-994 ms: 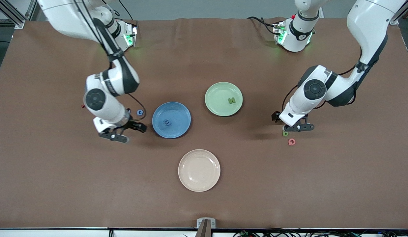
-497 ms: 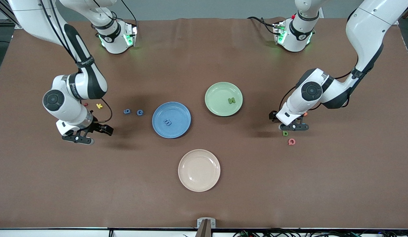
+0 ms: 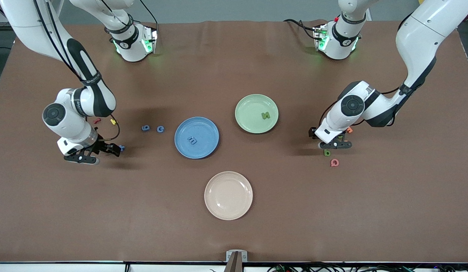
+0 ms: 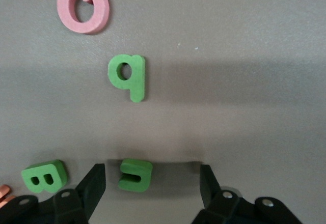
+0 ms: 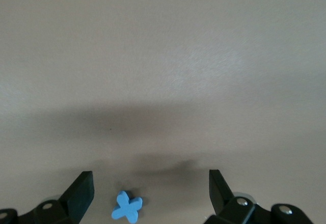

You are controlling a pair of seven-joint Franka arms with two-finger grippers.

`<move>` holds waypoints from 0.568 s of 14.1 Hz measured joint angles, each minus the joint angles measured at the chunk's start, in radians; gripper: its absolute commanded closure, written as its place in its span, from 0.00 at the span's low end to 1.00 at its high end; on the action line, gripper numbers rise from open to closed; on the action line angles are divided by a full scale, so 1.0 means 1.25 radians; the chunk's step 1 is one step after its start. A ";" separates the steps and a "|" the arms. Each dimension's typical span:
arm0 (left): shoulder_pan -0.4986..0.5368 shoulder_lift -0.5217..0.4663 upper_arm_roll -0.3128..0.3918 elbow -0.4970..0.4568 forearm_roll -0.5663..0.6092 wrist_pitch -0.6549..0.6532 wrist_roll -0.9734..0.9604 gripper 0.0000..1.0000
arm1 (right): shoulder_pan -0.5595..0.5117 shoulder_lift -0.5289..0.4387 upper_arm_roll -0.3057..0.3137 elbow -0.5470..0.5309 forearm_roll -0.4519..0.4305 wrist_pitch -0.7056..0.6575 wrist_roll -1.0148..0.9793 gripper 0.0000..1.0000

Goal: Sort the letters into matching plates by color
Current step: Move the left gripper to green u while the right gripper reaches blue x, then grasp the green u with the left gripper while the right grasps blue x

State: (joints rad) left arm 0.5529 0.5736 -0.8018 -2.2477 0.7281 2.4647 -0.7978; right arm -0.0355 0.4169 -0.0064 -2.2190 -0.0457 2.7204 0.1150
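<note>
— Brown cloth covers the table. What sits on it, biggest first?

— Three plates: the blue plate mid-table with a blue letter in it, the green plate beside it toward the left arm's end and farther from the front camera, holding a green letter, and a cream plate nearest the camera.

— And the grippers?

— The left gripper is low over a green U-shaped letter, fingers spread on either side, not gripping it. A green B lies just beside, a green q and a pink Q near.

— The right?

— The right gripper is wide open above a blue X at the right arm's end, holding nothing. Two blue letters lie between it and the blue plate.
</note>
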 measured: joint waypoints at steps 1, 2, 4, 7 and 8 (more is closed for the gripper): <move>0.000 0.002 0.000 0.000 0.000 0.000 -0.002 0.32 | 0.000 0.012 0.003 -0.004 0.000 0.011 0.000 0.00; 0.000 0.003 0.000 -0.001 0.000 0.000 -0.002 0.36 | 0.002 0.021 0.007 -0.006 0.000 0.015 0.000 0.00; 0.001 0.003 0.001 -0.001 0.000 0.003 -0.004 0.45 | 0.010 0.033 0.012 -0.007 0.000 0.016 0.001 0.00; 0.001 0.001 0.002 0.000 0.000 0.006 -0.004 0.61 | 0.032 0.034 0.014 -0.014 0.000 0.014 0.033 0.00; 0.002 0.001 0.002 0.000 0.000 0.006 -0.005 0.64 | 0.040 0.034 0.015 -0.016 0.000 0.011 0.043 0.00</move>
State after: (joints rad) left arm 0.5548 0.5753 -0.7998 -2.2483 0.7281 2.4718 -0.8039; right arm 0.0147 0.4589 0.0119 -2.2392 -0.0457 2.7344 0.1686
